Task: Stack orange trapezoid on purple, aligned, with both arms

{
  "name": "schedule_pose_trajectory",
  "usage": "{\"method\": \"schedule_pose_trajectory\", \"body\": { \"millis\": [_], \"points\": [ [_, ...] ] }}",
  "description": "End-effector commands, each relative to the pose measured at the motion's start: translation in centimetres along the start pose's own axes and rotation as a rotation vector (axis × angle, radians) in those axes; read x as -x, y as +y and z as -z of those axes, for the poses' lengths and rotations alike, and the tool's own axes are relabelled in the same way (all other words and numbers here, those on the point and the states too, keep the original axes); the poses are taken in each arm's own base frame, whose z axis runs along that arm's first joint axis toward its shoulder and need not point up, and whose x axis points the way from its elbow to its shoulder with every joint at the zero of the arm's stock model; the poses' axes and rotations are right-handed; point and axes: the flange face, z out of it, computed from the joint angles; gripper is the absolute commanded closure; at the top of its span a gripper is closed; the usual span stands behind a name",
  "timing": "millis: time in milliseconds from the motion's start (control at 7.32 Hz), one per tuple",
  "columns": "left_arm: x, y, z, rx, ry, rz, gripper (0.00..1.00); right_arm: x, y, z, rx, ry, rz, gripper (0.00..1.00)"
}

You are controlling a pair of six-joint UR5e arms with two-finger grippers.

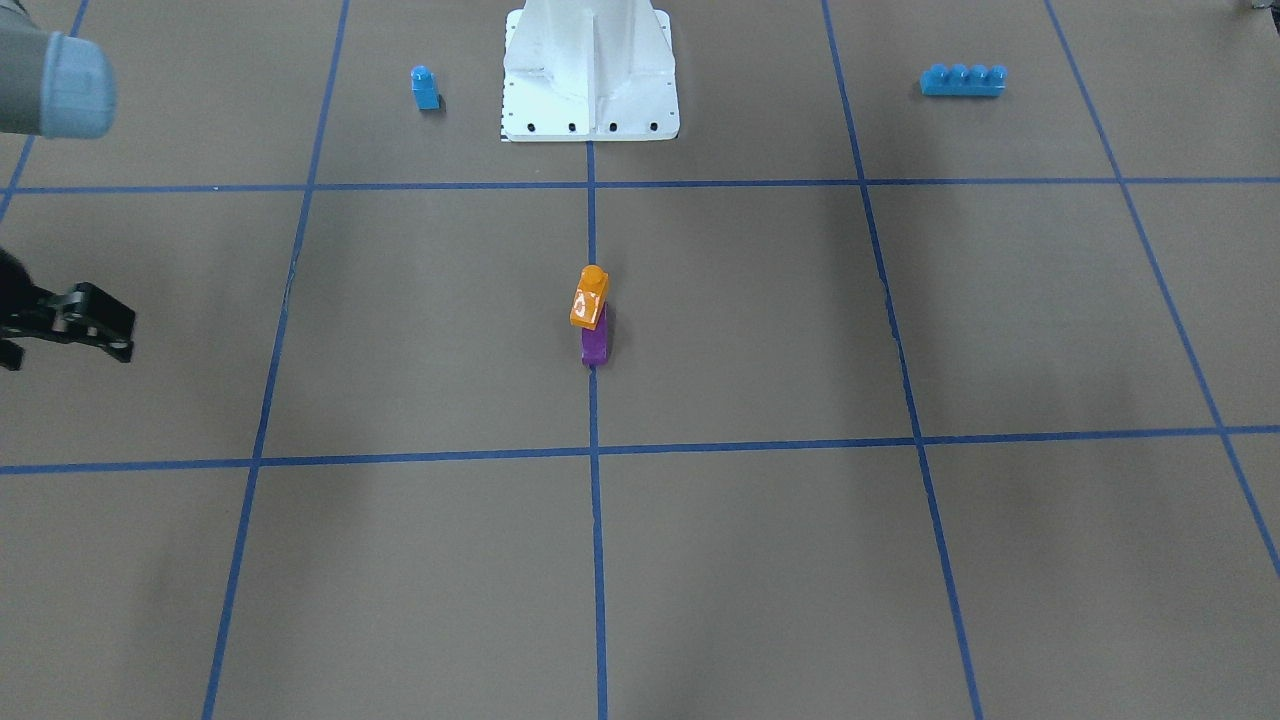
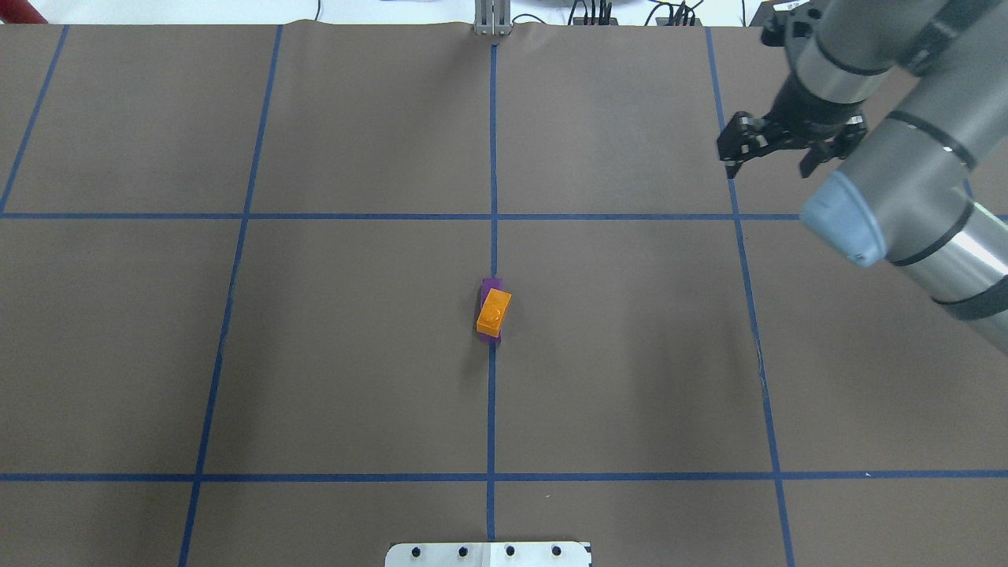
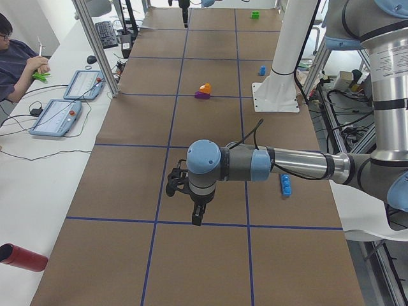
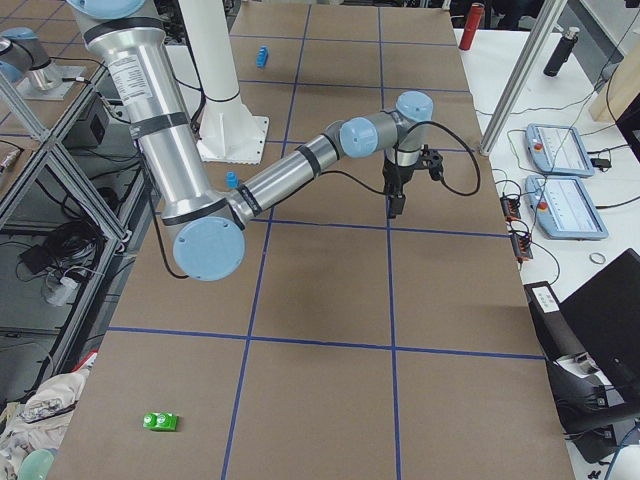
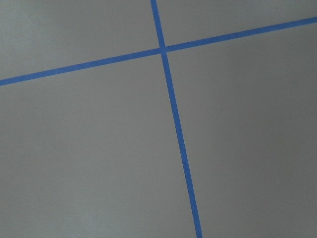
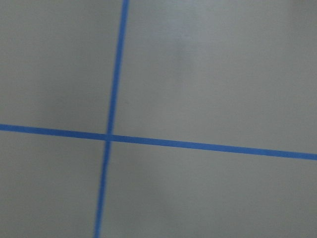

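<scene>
The orange trapezoid (image 1: 590,297) sits on top of the purple block (image 1: 594,345) at the table's centre, on the middle blue line. From overhead the orange block (image 2: 494,312) looks slightly turned on the purple one (image 2: 492,283). The stack also shows in the exterior left view (image 3: 204,88). My right gripper (image 2: 770,165) is open and empty, well off to the far right of the stack. My left gripper (image 3: 197,217) hangs over the table far from the stack; it shows in the exterior left view only, so I cannot tell if it is open or shut. Both wrist views show only bare table and tape lines.
A small blue single-stud block (image 1: 425,88) and a long blue four-stud brick (image 1: 962,80) lie either side of the white base pedestal (image 1: 590,70). A green block (image 4: 160,421) lies at the table's right end. An operator (image 3: 19,57) sits beside the table.
</scene>
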Motion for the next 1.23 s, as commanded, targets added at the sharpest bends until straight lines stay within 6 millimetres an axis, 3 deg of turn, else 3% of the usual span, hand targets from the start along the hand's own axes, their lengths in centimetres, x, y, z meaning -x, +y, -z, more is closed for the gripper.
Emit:
{"method": "schedule_pose_trajectory", "body": {
  "millis": [0,273,547,683,1093],
  "points": [
    [-0.1,0.1,0.3,-0.007,0.001,-0.003,0.00,-13.9,4.7,0.6,0.009,0.020,0.089,0.00],
    [-0.2,0.0,0.3,-0.010,0.001,-0.006,0.00,-21.7,10.2,-0.7,0.041,0.029,0.100,0.00],
    [0.5,0.6,-0.4,0.008,-0.006,0.013,0.00,-26.0,16.1,-3.1,0.037,0.030,0.044,0.00],
    [0.4,1.3,-0.4,0.008,0.003,0.016,0.00,-27.1,18.3,-3.7,0.023,0.033,0.026,0.00],
    [0.4,1.4,-0.5,0.010,0.004,0.018,0.00,-26.2,18.4,-2.6,-0.019,0.034,-0.009,0.00]
  ]
}}
